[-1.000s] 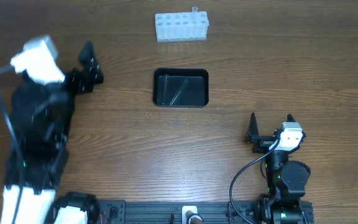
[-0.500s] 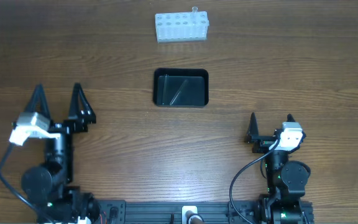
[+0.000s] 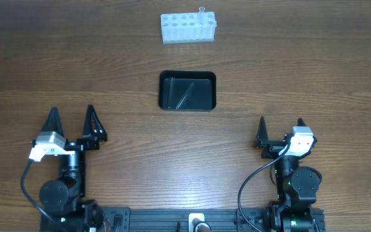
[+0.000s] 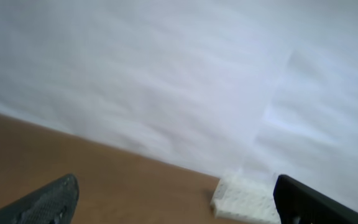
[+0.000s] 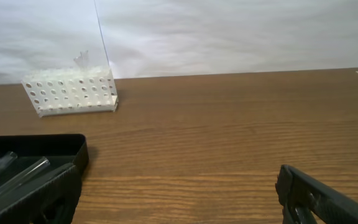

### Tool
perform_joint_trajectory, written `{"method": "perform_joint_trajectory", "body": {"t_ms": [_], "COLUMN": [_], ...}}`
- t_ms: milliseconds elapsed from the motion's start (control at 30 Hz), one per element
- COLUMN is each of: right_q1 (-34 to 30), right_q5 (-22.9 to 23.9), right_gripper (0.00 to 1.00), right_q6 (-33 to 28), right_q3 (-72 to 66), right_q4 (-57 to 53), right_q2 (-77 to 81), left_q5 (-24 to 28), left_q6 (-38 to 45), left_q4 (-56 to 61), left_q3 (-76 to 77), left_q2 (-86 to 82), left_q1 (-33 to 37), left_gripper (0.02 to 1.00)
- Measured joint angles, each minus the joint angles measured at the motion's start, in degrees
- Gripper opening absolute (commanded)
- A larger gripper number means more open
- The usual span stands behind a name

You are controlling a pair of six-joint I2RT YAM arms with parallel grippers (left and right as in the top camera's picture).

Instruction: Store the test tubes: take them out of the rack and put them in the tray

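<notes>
Down by the table's (image 3: 327, 71) near edge, we've got both arms tucked close to their bases. Our left gripper (image 3: 71, 113) is spread wide with nothing between its fingers, and our right gripper (image 3: 281, 124) is just as wide and holds nothing. Mid-table sits the black tray (image 3: 161, 91), with a couple of clear test tubes (image 3: 184, 95) lying inside. Beyond it stands the white rack (image 3: 188, 29), one tube (image 3: 202, 11) upright at its right end.

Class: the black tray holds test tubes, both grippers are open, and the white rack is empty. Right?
No: the white rack has one test tube standing at its end, seen in the top view. The rest holds.
</notes>
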Motion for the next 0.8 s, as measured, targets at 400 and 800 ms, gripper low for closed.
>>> {"method": "perform_joint_trajectory", "body": {"t_ms": [400,800], "right_q1": [0.00,0.00], "right_q5": [0.00,-0.02], "right_gripper": [0.993,0.993], "right_q6": [0.00,0.00], "right_q3": [0.00,0.00], "right_q4": [-0.02,-0.02], "right_q2": [0.00,0.00], "left_q5": [-2.01,-1.97], "left_q6": [3.91,11.45], "left_q4": [-17.33,-19.04], "left_q3": [-0.02,-0.02], "left_q2": [-2.49,-2.49], "left_q1": [0.00,0.02], "left_gripper": [0.998,0.998]}}
